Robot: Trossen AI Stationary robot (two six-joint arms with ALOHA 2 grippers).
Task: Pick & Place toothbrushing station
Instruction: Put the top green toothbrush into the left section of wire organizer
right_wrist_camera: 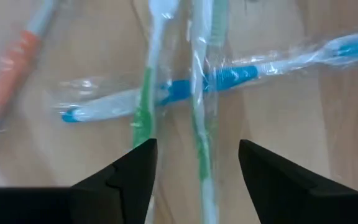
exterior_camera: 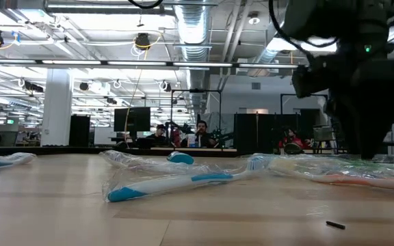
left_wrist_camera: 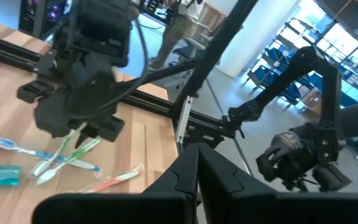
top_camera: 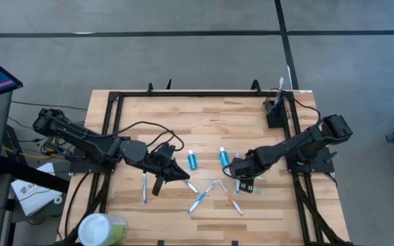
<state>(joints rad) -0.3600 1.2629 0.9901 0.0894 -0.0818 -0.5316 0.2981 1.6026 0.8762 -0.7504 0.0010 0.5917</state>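
Pick step: right gripper (right_wrist_camera: 194,165), fingers spread, hovers over a wrapped green brush (right_wrist_camera: 202,112) near the desk's front right. Holder (top_camera: 274,111) stands at the far right corner. Left gripper (top_camera: 175,172) clenched, idle mid-desk. Next: lower, straddle the handle, close.

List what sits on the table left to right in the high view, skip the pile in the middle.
Pale-green cup → lone blue toothbrush → left tool, shut → left blue tube → right blue tube → right tool, open over the toothbrushes → black holder.
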